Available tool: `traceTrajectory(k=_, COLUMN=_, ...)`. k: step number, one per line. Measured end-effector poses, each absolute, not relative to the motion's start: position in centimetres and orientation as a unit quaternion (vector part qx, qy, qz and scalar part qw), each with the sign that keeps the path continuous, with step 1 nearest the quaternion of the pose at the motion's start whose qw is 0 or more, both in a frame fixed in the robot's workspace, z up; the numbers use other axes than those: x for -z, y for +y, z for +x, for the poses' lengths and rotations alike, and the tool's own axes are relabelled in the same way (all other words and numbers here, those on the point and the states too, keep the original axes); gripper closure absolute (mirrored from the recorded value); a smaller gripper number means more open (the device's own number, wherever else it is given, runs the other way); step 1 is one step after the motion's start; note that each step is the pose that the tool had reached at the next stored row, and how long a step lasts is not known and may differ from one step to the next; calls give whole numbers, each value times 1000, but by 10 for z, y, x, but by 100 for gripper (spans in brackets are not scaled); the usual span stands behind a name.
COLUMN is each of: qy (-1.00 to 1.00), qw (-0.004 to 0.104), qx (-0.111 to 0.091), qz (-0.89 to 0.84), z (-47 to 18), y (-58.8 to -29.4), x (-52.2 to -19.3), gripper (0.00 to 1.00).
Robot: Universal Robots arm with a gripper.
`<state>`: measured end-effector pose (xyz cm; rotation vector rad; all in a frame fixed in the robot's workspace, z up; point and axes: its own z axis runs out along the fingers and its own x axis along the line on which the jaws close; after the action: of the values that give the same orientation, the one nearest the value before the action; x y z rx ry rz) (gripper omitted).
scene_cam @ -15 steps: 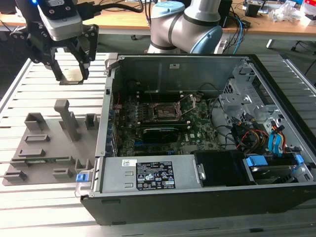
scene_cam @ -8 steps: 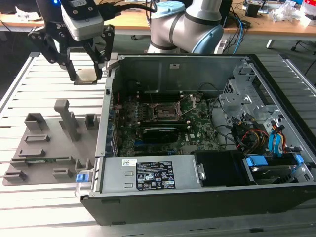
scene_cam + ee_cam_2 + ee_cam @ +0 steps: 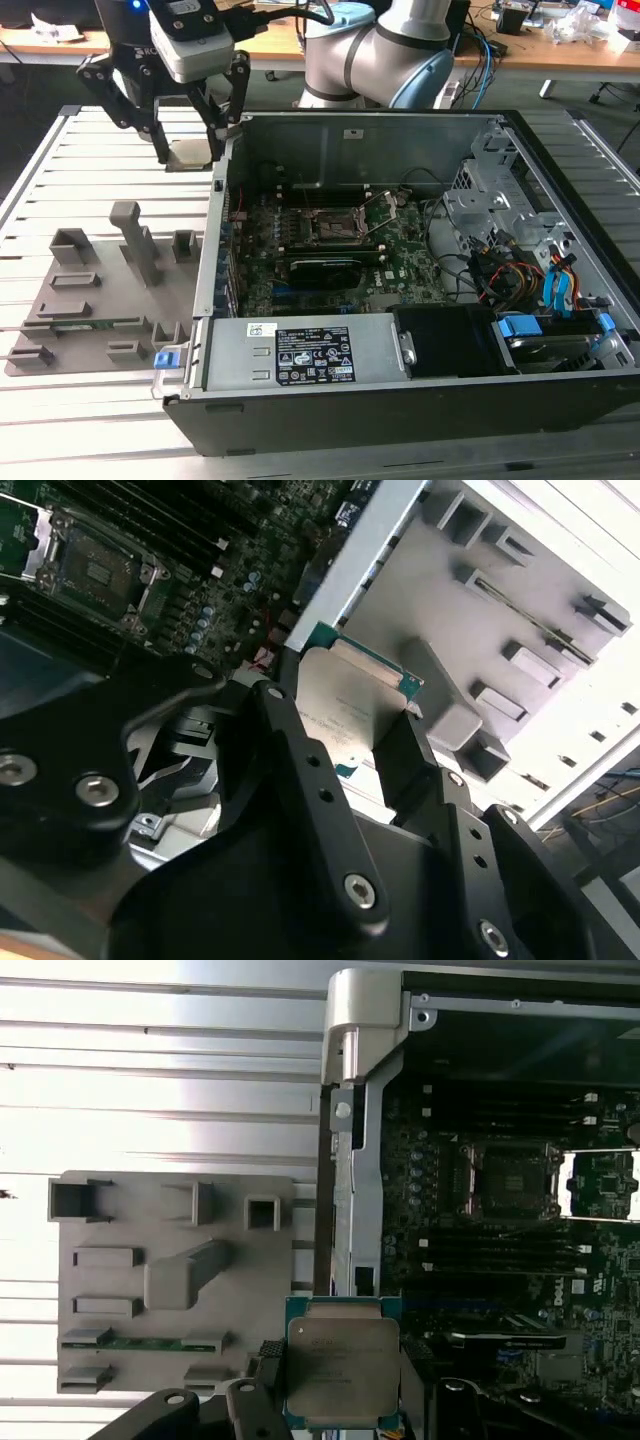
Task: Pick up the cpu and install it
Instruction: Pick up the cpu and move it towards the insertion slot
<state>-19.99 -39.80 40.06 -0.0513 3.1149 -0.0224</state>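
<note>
Hand (image 3: 189,148) hangs above the slatted tabletop (image 3: 60,180) in the exterior view, just off the far corner of the open computer case (image 3: 300,130) on that view's left. Its two black fingers (image 3: 160,140) are pinched on the cpu (image 3: 189,157), which shows there as a pale plate between them, clear of the tabletop. In both wrist views the cpu (image 3: 350,695) (image 3: 343,1360) is held at its two opposite edges, metal top plate facing the cameras, with a thin green rim around it.

Taking the exterior view from its left: a grey holder tray (image 3: 100,290) lies flat on the tabletop, with raised blocks and slots, and a long green memory stick (image 3: 75,325) lies in one of its slots. The hand with the cpu is beyond the tray, near the case's outer wall. Next comes the case itself, lying open with the motherboard up. The socket (image 3: 337,228) sits near the middle of the board, black-framed, well apart from the cpu. A silver power supply (image 3: 300,355) runs along the near edge of the case. Drive bays and cables fill the case's end at the exterior view's right. The robot arm (image 3: 400,50) rises behind the case.
</note>
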Motion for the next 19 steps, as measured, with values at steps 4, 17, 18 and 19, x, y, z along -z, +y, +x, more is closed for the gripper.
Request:
traceTrajectory(k=4, qy=1000, qw=13, qx=7, qz=-16, z=-192, y=-398, x=-401, gripper=45)
traceTrajectory(k=17, qy=1000, qw=13, qx=7, qz=-16, z=-159, y=-398, x=-401, gripper=45)
traceTrajectory(k=18, qy=1000, qw=13, qx=7, qz=-16, z=-158, y=-398, x=-401, gripper=45)
traceTrajectory(k=19, qy=1000, qw=13, qx=7, qz=-16, z=-155, y=-398, x=-401, gripper=45)
